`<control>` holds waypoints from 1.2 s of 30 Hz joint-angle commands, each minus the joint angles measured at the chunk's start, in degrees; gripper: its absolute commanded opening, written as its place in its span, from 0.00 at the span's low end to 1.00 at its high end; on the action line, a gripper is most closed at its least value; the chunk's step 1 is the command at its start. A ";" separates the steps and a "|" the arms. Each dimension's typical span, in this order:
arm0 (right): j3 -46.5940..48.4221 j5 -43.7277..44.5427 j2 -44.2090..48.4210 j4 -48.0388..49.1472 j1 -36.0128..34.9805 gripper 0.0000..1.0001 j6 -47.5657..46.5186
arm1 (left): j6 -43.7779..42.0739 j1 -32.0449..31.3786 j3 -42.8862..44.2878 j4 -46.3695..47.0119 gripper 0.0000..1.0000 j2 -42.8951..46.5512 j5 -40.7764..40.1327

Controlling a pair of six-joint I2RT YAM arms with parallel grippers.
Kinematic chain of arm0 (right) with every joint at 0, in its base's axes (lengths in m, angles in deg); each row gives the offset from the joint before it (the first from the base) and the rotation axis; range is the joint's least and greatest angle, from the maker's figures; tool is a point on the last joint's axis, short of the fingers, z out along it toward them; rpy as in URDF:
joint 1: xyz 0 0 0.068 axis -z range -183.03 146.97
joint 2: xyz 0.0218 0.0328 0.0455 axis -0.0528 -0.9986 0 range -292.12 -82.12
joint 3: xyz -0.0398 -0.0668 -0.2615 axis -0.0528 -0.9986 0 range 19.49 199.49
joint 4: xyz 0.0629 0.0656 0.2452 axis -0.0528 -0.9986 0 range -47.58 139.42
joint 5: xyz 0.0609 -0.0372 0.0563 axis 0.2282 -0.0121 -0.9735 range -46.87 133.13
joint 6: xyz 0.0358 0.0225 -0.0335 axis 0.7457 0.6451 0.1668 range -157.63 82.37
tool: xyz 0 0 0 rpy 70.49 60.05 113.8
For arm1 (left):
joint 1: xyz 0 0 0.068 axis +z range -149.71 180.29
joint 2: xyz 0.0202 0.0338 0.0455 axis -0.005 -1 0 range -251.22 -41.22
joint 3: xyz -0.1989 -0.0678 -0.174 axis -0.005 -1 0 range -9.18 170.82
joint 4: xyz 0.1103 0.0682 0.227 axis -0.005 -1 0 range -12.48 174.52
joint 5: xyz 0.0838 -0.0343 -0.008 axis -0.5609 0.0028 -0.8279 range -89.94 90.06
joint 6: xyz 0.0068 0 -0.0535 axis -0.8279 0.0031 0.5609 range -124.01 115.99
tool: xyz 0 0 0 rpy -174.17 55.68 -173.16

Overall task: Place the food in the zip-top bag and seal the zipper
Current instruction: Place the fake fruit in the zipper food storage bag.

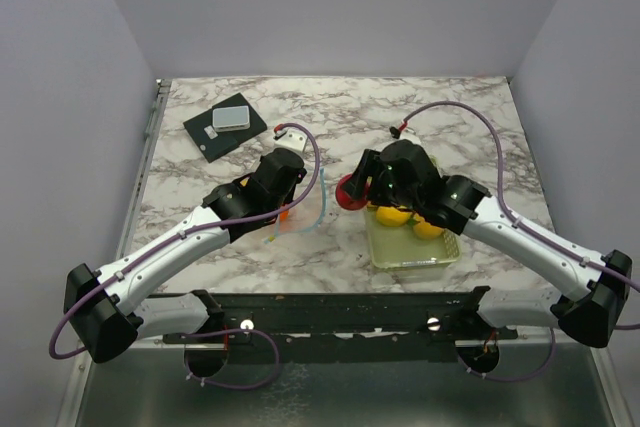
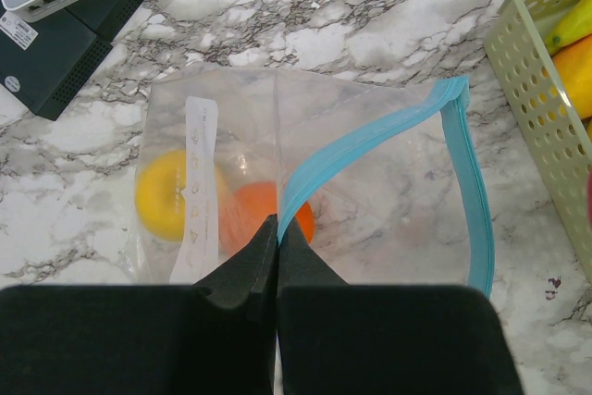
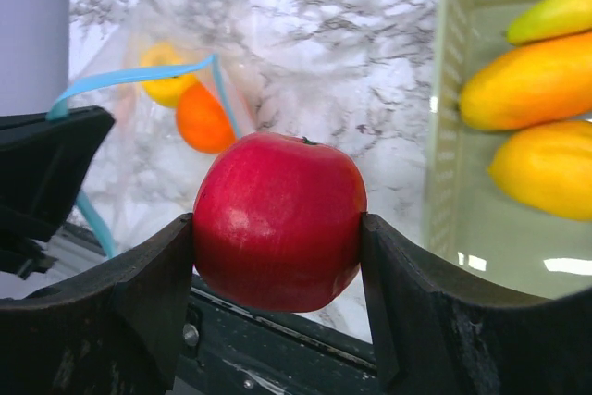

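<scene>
The clear zip-top bag [image 2: 388, 201] lies on the marble with its mouth held open. My left gripper [image 2: 277, 225] is shut on the left side of its light blue zipper [image 2: 370, 141]. A yellow fruit [image 2: 162, 196] and an orange ball [image 2: 250, 210] sit inside the bag. My right gripper [image 3: 277, 228] is shut on a red apple [image 3: 277, 215], held above the table between the bag [image 1: 305, 212] and the basket. In the top view the apple [image 1: 349, 192] hangs just right of the bag's mouth.
A pale green mesh basket [image 1: 420, 259] stands right of the bag, under the right arm, with yellow fruits [image 3: 532, 90] in it. A black box with a grey device on top [image 1: 225, 125] lies at the back left. The table's front rail runs along the near edge.
</scene>
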 commanded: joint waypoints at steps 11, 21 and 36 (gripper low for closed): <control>9.41 -2.59 -12.25 8.00 -5.99 0.34 -2.05 | -0.37 -0.36 -0.47 0.92 0.00 0.08 0.73; 10.34 -4.36 -18.52 10.61 -7.46 0.36 -1.41 | -0.35 -0.34 -0.47 0.92 0.00 0.17 0.76; 9.37 -6.41 -21.46 13.78 -8.84 0.76 0.30 | -0.25 -0.36 -0.48 0.92 0.00 0.25 0.64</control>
